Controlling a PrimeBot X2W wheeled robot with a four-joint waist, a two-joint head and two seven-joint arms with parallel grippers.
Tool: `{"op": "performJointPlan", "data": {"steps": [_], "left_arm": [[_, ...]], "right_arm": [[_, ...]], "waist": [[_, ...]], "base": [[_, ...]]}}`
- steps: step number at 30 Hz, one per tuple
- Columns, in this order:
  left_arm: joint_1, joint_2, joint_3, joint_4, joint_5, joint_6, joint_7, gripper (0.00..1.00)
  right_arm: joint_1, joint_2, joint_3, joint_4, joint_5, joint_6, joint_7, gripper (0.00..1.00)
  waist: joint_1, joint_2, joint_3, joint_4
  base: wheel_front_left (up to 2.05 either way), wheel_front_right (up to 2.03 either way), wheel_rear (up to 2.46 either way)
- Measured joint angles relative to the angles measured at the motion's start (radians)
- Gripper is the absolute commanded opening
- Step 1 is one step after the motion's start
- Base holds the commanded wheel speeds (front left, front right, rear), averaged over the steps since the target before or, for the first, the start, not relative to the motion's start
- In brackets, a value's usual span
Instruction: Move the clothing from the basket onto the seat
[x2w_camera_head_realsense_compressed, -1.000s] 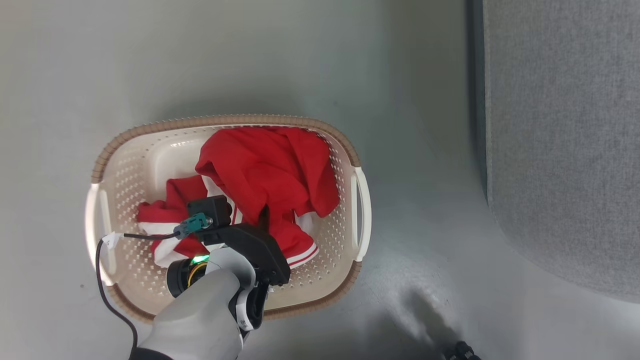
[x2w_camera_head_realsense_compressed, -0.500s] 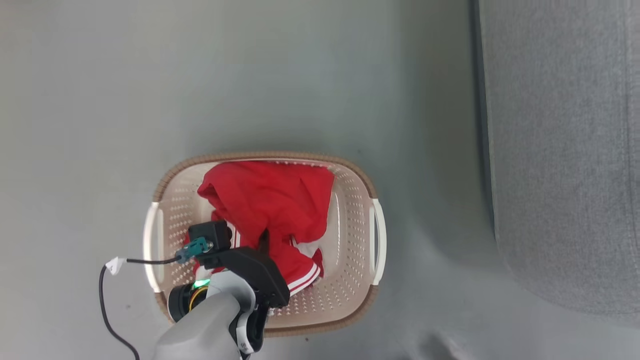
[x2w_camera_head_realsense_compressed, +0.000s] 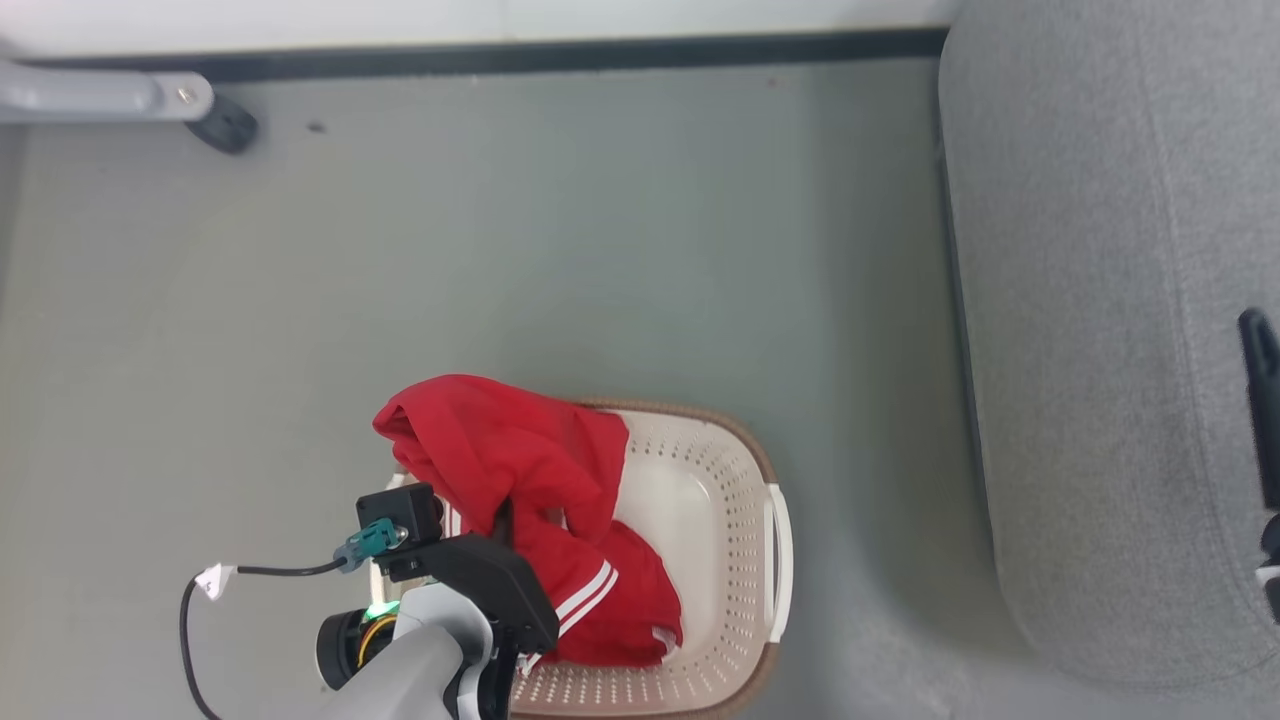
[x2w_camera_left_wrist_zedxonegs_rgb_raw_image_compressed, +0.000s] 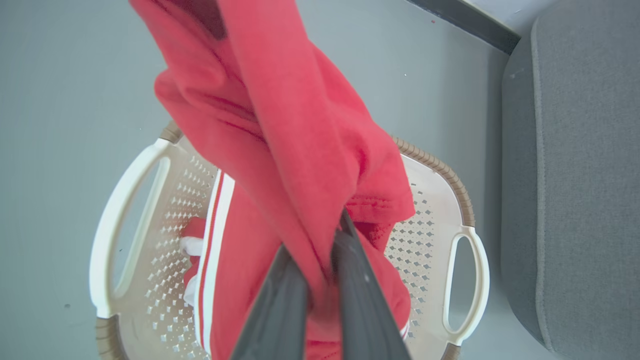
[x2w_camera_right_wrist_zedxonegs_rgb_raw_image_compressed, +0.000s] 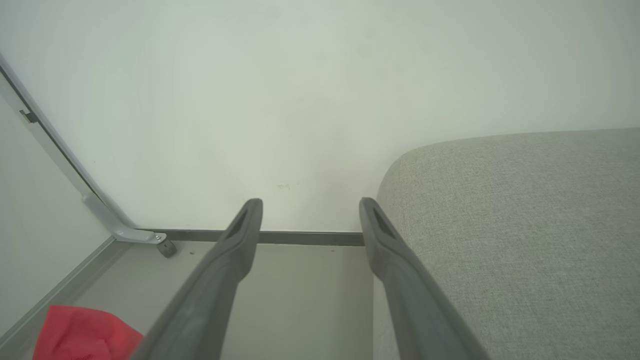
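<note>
My left gripper is shut on a fold of bright red clothing, and the fabric hangs from it above the left half of the cream basket. In the head view this gripper sits at the bottom centre, partly covering the cloth. More red fabric with white stripes lies inside the basket. The grey seat runs down the right side. My right gripper is open and holds nothing, beside the seat's rounded edge. One of its dark fingers shows over the seat.
Grey floor surrounds the basket and reaches a white wall with a dark baseboard. A grey metal leg with a black foot stands at the upper left. A black cable loops from my left wrist.
The head camera has shifted, so the basket now sits lower and smaller. My left gripper has raised part of the red garment clear of the basket rim. A right finger has come into view at the right edge.
</note>
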Motion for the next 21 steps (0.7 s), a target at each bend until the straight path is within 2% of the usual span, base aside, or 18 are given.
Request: {"op": "performJointPlan", "data": {"steps": [12,21], "left_arm": [[0.051,-0.003,0.168,0.02,0.209,0.0,0.0,0.0],[0.077,-0.006,0.301,-0.05,0.438,0.0,0.0,0.0]], "right_arm": [[0.053,0.089,0.07,0.081,-0.052,0.0,0.0,1.0],[0.093,0.143,0.129,0.117,-0.079,0.0,0.0,1.0]], "waist": [[0.0,0.0,-0.177,0.035],[0.0,0.0,-0.297,0.059]], "base": [[0.0,0.0,0.0],[0.0,0.0,0.0]]}}
